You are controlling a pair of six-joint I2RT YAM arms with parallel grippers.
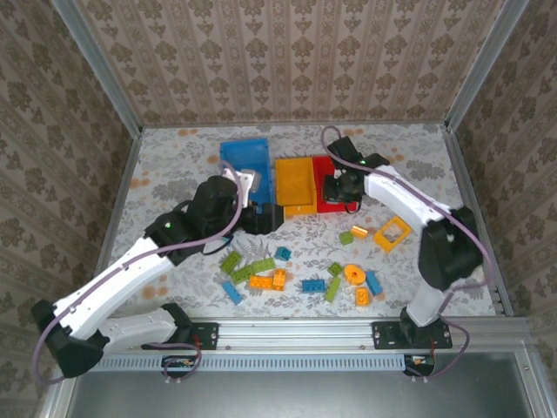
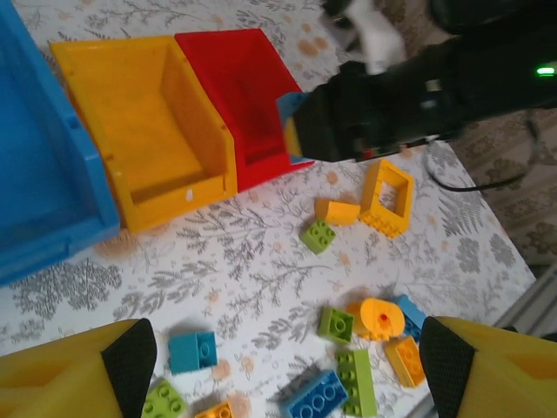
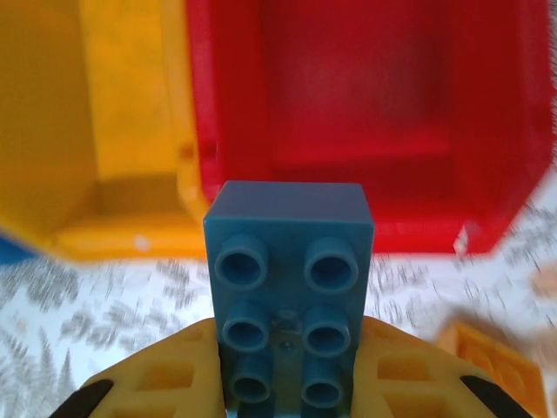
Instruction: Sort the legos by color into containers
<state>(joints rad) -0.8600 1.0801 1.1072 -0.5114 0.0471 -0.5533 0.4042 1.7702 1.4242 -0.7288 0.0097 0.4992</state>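
Floral tabletop, loose legos (image 1: 261, 280) scattered out front. Right gripper (image 3: 291, 370) is clamped on a blue brick (image 3: 289, 279) at the red bin's (image 3: 348, 96) front lip; over it or just short, hard to call. Let go here and blue lands in red! The blue bin (image 1: 244, 155) sits past the orange bin (image 2: 139, 113), and the left gripper (image 2: 287, 357), spread wide and empty, hovers near that path.

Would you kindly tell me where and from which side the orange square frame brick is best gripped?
I'd pinch one wall of the orange frame brick, coming straight down from above: it appears to lie flat with its hole facing up, so a wall is easy to straddle.
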